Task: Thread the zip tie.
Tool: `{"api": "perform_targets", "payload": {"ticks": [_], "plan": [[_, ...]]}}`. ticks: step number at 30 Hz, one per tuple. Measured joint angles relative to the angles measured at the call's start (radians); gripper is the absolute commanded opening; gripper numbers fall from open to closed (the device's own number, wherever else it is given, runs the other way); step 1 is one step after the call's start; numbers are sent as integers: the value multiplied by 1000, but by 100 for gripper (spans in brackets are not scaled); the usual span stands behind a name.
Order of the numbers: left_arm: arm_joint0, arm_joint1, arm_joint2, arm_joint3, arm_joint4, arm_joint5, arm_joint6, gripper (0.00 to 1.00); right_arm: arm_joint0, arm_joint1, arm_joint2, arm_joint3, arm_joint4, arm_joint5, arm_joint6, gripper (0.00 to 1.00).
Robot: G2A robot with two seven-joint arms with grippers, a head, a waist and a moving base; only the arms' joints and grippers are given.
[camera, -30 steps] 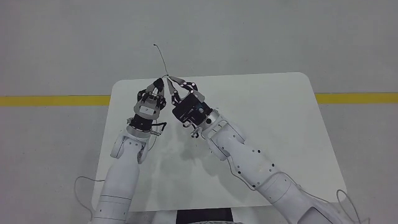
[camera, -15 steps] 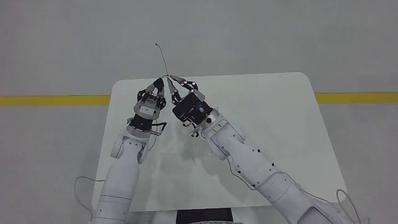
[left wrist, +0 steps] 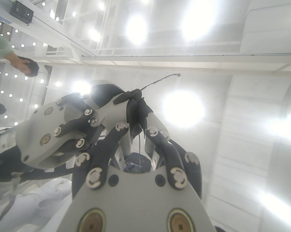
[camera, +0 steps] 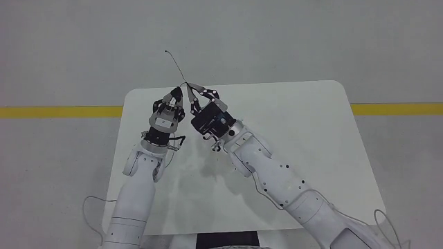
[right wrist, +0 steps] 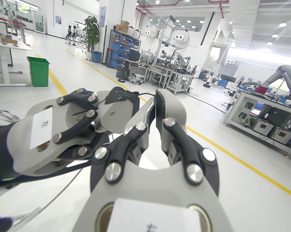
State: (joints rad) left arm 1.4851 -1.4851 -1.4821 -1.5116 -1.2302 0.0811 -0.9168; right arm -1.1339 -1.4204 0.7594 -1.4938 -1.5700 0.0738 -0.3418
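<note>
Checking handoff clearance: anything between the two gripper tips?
Just the zip tie; in the top view the left gripper and right gripper tips almost meet, both on it.

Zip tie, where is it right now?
In the top view the zip tie is pinched where the left end effector and right end effector meet, near the far edge of the table.

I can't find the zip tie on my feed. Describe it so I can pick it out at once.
Start at the white table and go to its far edge, where the left gripper and right gripper meet tip to tip. The zip tie is the thin dark strand pinched there, poking out past the edge over the grey floor; nothing nearby is as thin.
</note>
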Motion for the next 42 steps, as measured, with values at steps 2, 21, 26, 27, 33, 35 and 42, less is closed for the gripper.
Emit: {"api": "perform_targets", "payload": {"ticks": [2,21,26,27,33,35,42], "plan": [[0,0,0,0,0,0,0,0,1,0,0,1,0,1,0,0],[0,0,0,0,0,0,0,0,-12,20,4,-8,0,4,9,0],[0,0,0,0,0,0,0,0,-17,29,5,-14,0,4,18,0],[0,0,0,0,0,0,0,0,-18,30,5,-15,0,4,21,0],[0,0,0,0,0,0,0,0,-21,42,4,-22,0,5,38,0],[0,0,0,0,0,0,0,0,-21,47,2,-24,0,6,44,0],[0,0,0,0,0,0,0,0,-25,62,-4,-33,0,5,59,21]]}}
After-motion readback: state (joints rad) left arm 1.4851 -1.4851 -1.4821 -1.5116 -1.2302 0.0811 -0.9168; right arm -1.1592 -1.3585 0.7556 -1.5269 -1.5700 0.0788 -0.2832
